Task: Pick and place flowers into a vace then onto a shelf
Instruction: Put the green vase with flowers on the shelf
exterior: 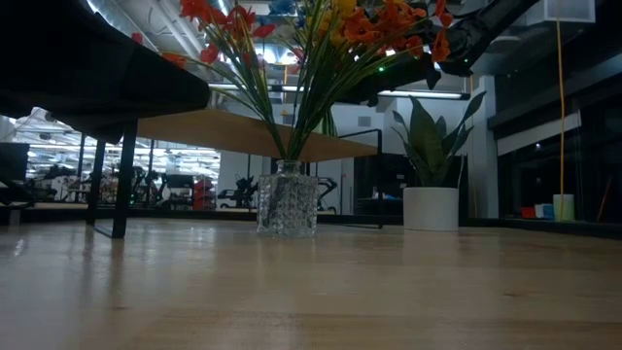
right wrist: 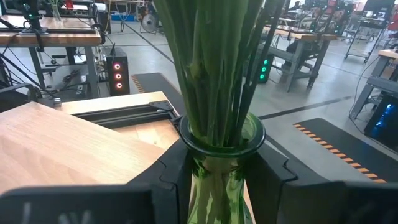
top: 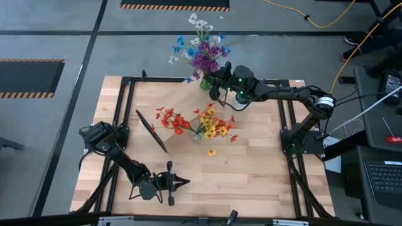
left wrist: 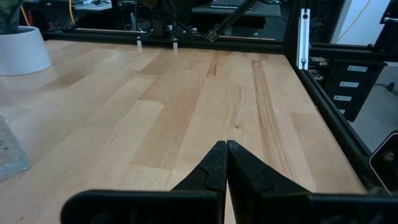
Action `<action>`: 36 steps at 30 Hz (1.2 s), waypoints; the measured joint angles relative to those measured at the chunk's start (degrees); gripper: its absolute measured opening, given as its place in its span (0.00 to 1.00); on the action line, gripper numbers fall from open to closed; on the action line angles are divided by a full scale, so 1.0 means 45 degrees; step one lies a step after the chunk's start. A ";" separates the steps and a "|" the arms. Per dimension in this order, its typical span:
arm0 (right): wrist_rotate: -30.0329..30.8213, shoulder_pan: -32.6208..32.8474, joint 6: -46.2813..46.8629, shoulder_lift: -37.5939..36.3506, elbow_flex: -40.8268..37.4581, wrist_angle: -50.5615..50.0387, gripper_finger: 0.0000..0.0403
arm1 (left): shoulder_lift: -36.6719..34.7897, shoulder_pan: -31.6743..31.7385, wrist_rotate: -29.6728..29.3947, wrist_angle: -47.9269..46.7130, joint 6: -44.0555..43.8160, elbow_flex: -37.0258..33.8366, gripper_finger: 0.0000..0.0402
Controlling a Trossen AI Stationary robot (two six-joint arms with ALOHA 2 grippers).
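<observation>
The right gripper (right wrist: 217, 177) is clasping a green vase (right wrist: 219, 163) by its neck, keeping the blue and purple flowers (top: 202, 45) upright over the shelf (top: 188, 103). The left gripper (left wrist: 225, 163) is waiting clenched, holding nothing, near the table's (top: 264, 163) front.

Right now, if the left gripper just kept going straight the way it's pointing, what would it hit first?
Probably nothing on the table. The shut left gripper points across bare wood toward the black frame rail at the table's far edge. The white pot and clear glass vase sit well off to one side.
</observation>
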 joint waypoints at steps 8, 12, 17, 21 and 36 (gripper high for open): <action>-0.0001 0.0000 0.0000 -0.0005 0.0000 -0.0048 0.29 | 0.0000 0.0000 0.0000 -0.0039 0.0000 0.0000 0.01; -0.0005 0.0000 -0.0011 -0.0015 0.0000 -0.0131 0.30 | 0.0000 0.0000 0.0000 -0.0039 0.0000 0.0000 0.01; -0.0005 0.0000 -0.0024 -0.0019 0.0000 -0.0176 0.30 | 0.0000 0.0000 0.0000 -0.0039 0.0000 0.0000 0.01; -0.0005 0.0000 -0.0029 -0.0024 0.0000 -0.0203 0.31 | 0.0000 0.0000 0.0000 -0.0039 -0.0005 0.0000 0.01; -0.0005 0.0000 -0.0044 -0.0039 0.0013 -0.0599 0.32 | 0.0000 0.0000 0.0083 -0.0085 -0.0001 0.0000 0.01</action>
